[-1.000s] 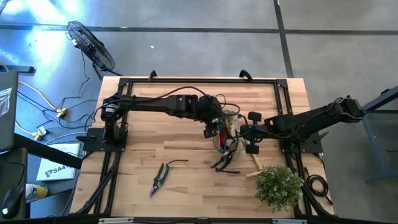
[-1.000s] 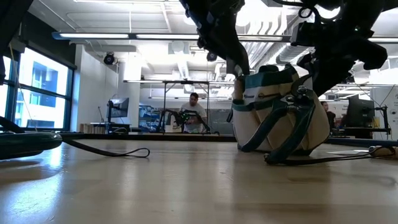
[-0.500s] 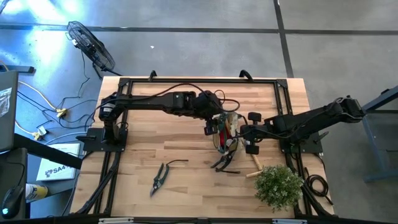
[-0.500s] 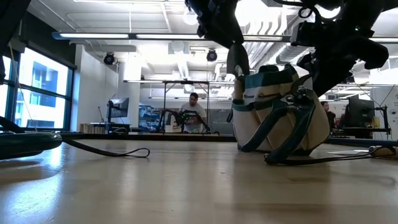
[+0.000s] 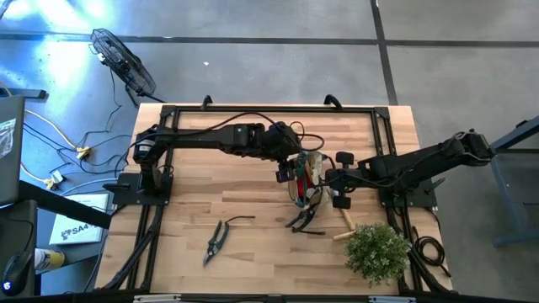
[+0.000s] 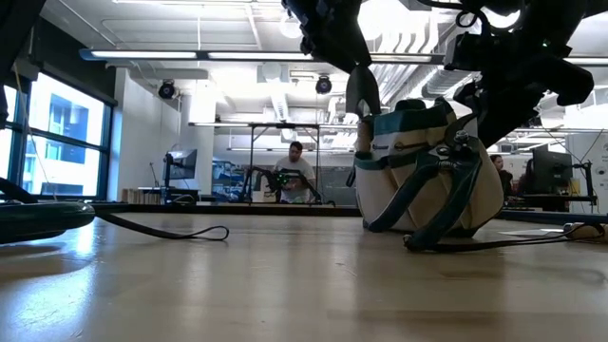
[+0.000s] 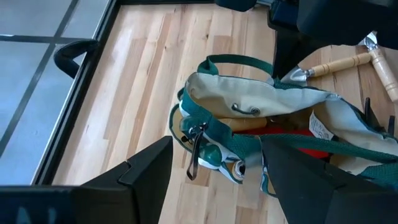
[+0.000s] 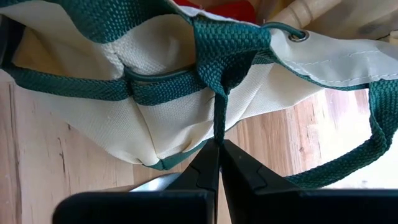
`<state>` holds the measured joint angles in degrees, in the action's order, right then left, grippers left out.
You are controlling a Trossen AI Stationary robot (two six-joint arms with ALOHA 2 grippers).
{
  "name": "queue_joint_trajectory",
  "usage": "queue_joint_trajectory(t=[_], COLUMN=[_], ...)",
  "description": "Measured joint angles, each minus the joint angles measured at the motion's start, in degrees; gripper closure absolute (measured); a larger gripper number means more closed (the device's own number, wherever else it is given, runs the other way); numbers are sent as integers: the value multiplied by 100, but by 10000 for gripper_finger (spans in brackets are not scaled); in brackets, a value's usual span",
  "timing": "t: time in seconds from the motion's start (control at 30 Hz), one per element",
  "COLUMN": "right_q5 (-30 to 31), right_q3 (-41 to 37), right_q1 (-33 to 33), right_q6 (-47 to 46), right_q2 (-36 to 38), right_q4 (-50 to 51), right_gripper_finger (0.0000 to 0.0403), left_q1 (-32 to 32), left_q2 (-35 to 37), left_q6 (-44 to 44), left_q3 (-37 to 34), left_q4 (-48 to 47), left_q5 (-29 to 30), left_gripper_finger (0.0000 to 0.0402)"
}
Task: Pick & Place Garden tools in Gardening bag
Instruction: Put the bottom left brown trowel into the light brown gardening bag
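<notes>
1. Right gripper [image 8: 219,144] is pinched shut on a dark green webbing strap of the gardening bag [image 8: 155,87], a small soft cream-tan fabric tote with green trim and loop handles. Judging by that, it's steadying the bag, not carrying a tool.
2. Left gripper [image 7: 214,163] hangs just above the bag's open mouth, fingers spread wide, nothing between them. Reads as released.
3. Bag sits at table centre in the high view [image 5: 308,178], between both grippers. In the low view it stands upright on the boards [image 6: 427,180].
4. Inside the bag: a red fabric item [image 7: 308,138], likely the glove, plus a pale wooden handle [image 7: 249,124] lying across the interior. So at least two items look stowed; can't tell what else is underneath.
5. Left on the pale wooden plank table [image 5: 194,210]:
   - metal-bladed trowel with pale wooden handle [image 7: 333,65], just beside the bag on its far side from the left wrist camera;
   - dark pruning shears [image 5: 301,220], just beside the bag toward the near table edge;
   - second pair of dark pruning shears [image 5: 216,241], well apart from the bag, toward the left arm's side.
6. Bushy green potted plant [image 5: 376,251] sits near the right front corner; not part of the job.
7. Judgement: roughly midway. At least three tools are still out, and the left gripper is free for the next pick.
</notes>
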<state>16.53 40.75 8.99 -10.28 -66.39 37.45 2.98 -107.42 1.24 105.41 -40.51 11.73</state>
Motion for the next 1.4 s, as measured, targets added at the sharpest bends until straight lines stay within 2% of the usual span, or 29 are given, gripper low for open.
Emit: queue_joint_trajectory(t=[0.97,1.4], right_q5=[-26,-26], right_q3=[0,0], right_q1=[0,2], right_q6=[0,-2], right_q2=[-1,-2], right_q4=[-42,-46], right_gripper_finger=[400,400], left_q1=[0,0], left_q2=[-33,-324], left_q6=[-3,-4], left_q3=[-7,-7], left_q4=[-164,-204], left_q5=[-4,-25], left_gripper_finger=[158,158])
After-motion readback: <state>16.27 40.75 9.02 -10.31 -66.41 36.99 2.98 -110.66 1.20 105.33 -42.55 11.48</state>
